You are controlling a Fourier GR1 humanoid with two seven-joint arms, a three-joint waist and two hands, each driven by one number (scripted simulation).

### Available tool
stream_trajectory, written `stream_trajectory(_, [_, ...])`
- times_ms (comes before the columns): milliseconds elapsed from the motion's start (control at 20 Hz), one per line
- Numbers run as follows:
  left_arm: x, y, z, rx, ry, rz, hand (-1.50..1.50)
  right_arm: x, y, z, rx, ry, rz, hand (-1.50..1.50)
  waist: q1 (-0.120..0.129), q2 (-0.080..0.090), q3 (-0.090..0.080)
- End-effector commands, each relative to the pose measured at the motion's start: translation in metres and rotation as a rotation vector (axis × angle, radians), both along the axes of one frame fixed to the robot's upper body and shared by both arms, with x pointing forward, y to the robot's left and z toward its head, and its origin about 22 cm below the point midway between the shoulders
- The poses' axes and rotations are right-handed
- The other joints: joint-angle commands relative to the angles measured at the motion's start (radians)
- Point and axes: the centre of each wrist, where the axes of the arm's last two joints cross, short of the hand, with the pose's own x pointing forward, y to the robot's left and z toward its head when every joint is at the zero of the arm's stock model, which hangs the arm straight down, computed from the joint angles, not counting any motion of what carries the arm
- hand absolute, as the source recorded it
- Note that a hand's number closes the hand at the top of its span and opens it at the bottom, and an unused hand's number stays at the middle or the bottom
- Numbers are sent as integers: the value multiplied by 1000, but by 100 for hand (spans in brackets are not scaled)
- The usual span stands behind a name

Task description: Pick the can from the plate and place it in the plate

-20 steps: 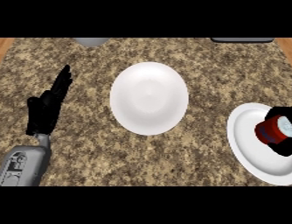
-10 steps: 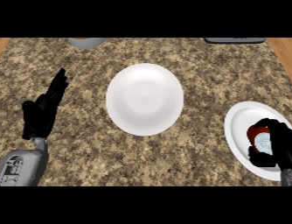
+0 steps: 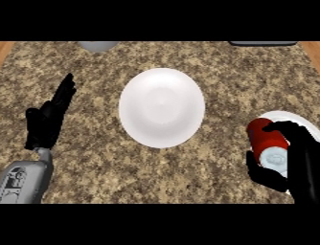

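A red can (image 3: 268,137) with a white end is held tilted just above the white plate (image 3: 295,119) at the right edge. My right hand (image 3: 302,162) covers that plate from below, its fingers and thumb curled round the can. A second white plate (image 3: 161,106) sits in the middle of the counter with nothing on it. At the left my left hand (image 3: 48,118) stays open, fingers pointing up, well away from both plates.
The speckled stone counter (image 3: 92,158) has wooden strips at its left and right edges. A grey round object (image 3: 97,46) shows at the far edge, and a dark flat thing (image 3: 262,43) at the far right.
My right hand has closed round the can, which is now held further left over the right plate's left rim. The view has shifted slightly. The left hand is unchanged.
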Motion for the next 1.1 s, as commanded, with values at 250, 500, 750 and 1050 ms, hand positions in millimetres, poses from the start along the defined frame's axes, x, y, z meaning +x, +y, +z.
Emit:
stream_trajectory(250, [11, -7, -5, 6, -14, -17, 0, 16, 75, 61, 118, -76, 182, 150, 14, 6, 2])
stream_trajectory(500, [5, -8, 5, 4, -10, -8, 0, 72, 114, 47, 168, -17, 191, 150, 27, 8, 3])
stream_trajectory(750, [3, -10, 18, 10, -16, -23, 0, 119, 131, 23, 218, 6, 231, 150, 37, 10, 3])
stream_trajectory(1050, [10, -11, 14, 2, -11, -36, 0, 143, 165, -3, 42, 126, 196, 150, 42, 11, 2])
